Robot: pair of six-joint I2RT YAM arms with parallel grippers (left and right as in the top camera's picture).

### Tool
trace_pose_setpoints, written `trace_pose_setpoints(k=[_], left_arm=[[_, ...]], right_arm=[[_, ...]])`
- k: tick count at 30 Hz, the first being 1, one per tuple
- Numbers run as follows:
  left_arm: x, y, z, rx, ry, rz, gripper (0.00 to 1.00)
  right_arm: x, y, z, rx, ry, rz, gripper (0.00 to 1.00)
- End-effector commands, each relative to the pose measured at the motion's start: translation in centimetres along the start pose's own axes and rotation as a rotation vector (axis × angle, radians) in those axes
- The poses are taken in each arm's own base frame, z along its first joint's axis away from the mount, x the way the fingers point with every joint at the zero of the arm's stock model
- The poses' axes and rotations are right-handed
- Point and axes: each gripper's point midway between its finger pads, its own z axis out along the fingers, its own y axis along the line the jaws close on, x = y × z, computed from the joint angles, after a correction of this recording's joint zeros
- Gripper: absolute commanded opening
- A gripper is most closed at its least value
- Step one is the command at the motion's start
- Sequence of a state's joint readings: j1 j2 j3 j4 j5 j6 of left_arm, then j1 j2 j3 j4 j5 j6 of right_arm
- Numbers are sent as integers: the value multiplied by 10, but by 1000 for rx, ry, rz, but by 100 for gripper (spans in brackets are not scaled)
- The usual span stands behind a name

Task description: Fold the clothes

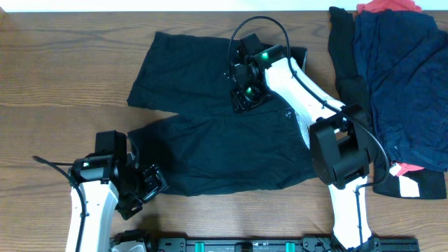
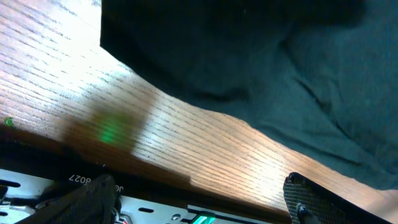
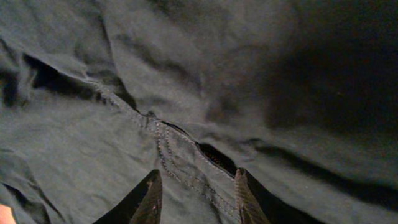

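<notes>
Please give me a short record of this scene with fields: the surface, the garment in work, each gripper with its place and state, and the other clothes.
surface: wooden table
garment in work: black shorts, spread out flat, not yet folded
left gripper: open, over bare wood beside the shorts' near edge, holds nothing
right gripper: open, low over a stitched seam near the shorts' middle; fabric seems not pinched
waiting pile: navy, black and red clothes at the table's right end

1. I count one pair of black shorts (image 1: 217, 150) spread mid-tabletop (image 1: 63, 84), legs toward the left edge.
2. Right gripper (image 1: 246, 94) sits over their far part.
3. Left gripper (image 1: 148, 187) is at their near-left corner.
4. Navy, black and red garments (image 1: 399, 84) are heaped at the far-right corner.
</notes>
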State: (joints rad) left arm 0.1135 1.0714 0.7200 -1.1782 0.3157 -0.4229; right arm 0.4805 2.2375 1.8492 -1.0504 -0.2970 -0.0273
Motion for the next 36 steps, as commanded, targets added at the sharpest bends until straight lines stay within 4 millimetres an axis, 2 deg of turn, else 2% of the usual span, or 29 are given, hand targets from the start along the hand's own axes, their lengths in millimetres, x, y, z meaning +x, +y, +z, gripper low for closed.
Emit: trace_pose_setpoints(k=[1, 6, 10, 13, 20, 24, 30, 36], left_arm=[[4, -3, 1, 1, 12, 6, 88], [-12, -8, 6, 5, -62, -64, 88], [-19, -8, 19, 26, -88, -169, 88], [-27, -1, 27, 8, -128, -200, 88], [-49, 20, 22, -58, -231, -262, 88], [-46, 25, 29, -69, -223, -266, 75], [-37, 30, 44, -71, -189, -268, 70], [-50, 24, 47, -35, -239, -256, 65]], right_arm=[[-4, 0, -11, -8, -30, -14, 38], [-6, 2, -11, -19, -40, -18, 39], [-6, 3, -11, -23, -38, -17, 40], [-6, 3, -10, -23, -37, -17, 40], [-7, 3, -11, -23, -41, -18, 42], [-8, 3, -11, -23, -46, -20, 42], [-10, 3, -11, -23, -56, -20, 43], [-13, 3, -11, -23, -68, -7, 42]])
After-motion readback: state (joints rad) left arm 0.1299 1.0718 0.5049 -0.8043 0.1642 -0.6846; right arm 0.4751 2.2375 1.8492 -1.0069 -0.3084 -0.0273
